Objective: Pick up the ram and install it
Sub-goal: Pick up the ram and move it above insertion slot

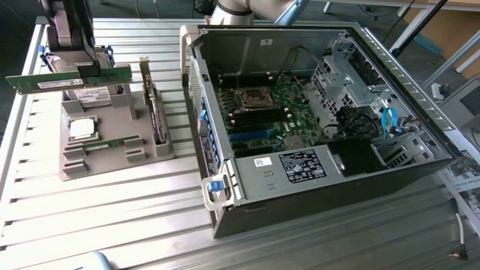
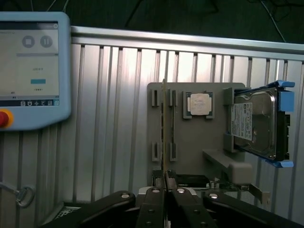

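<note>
Claw (image 1: 90, 72) is pinched nearly shut on the ram (image 1: 53, 83). It's gripping the top edge a bit off-centre, with the stick hanging level and clear of everything. Right below it is the grey holder (image 1: 112, 140) with the processor (image 1: 81, 128) and the tall dark card (image 1: 154, 112), all on the slatted counter (image 1: 112, 214). The open PC case (image 1: 315, 112) is well off to the claw's side, memory slots (image 1: 259, 121) deep inside. My worry: with a thin, off-centre pinch like that, the stick could pivot in the fingers, or its long end could clip the case wall.
</note>
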Action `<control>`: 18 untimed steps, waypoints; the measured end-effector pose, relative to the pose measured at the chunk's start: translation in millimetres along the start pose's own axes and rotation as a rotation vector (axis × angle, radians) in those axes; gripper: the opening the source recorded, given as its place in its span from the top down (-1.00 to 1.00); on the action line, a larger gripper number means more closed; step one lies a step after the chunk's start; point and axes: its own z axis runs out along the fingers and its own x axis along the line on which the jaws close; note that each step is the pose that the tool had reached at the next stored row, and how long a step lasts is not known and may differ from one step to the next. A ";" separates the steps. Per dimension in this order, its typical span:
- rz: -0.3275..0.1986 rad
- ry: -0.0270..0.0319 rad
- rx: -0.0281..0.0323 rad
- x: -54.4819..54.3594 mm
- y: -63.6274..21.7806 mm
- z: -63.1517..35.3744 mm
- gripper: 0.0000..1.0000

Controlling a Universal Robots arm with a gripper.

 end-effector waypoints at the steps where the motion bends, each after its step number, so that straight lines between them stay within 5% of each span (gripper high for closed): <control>1: 0.000 0.0000 0.0000 0.1 -1.8 -0.1 0.76; 18: 0.000 0.0000 -0.0001 3.3 -45.2 -0.8 0.76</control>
